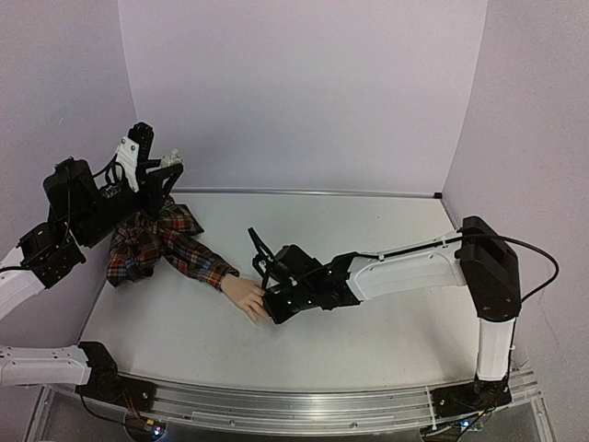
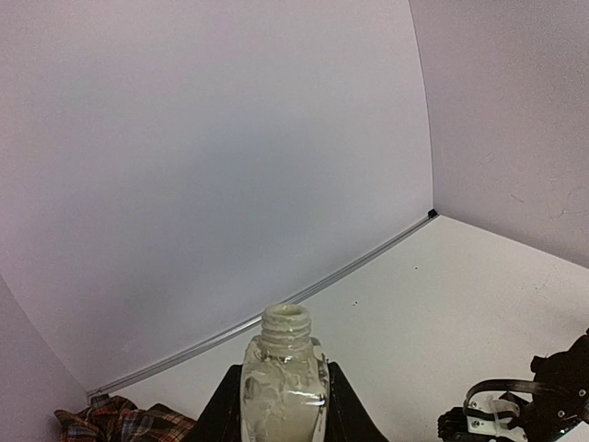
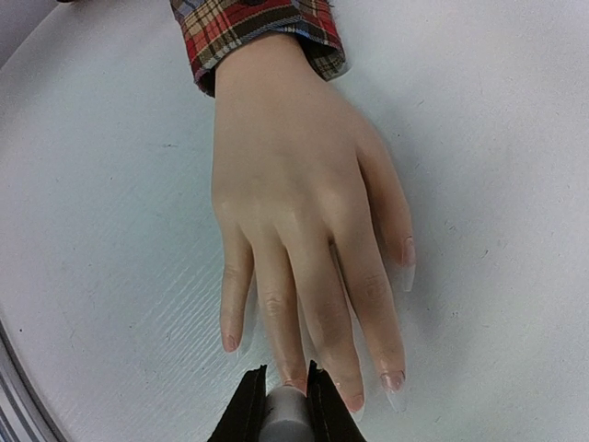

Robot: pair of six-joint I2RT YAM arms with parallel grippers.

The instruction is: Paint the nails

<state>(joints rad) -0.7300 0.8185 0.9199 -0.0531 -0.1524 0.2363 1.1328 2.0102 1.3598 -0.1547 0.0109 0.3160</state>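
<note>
I read no text in any view. Bottle (image 2: 283, 387): no legible label. Plaid sleeve (image 3: 258, 32), mannequin hand (image 3: 294, 203), arm housings (image 1: 405, 272): no brand, number or sign I can make out.

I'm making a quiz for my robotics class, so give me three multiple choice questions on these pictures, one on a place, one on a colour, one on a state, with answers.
1. The bottle is: A. gripped in the left claw, off the table; B. standing on the table; C. lying on the table.
2. The mannequin hand has a sleeve that is: A. plain blue; B. red plaid; C. white.
3. The bottle's neck is: A. capped; B. corked; C. open.
Answers: 1 A, the left wrist view shows the claw clamped on it; 2 B, the sleeve shows red checks; 3 C, its threads are bare and its mouth open.
</note>
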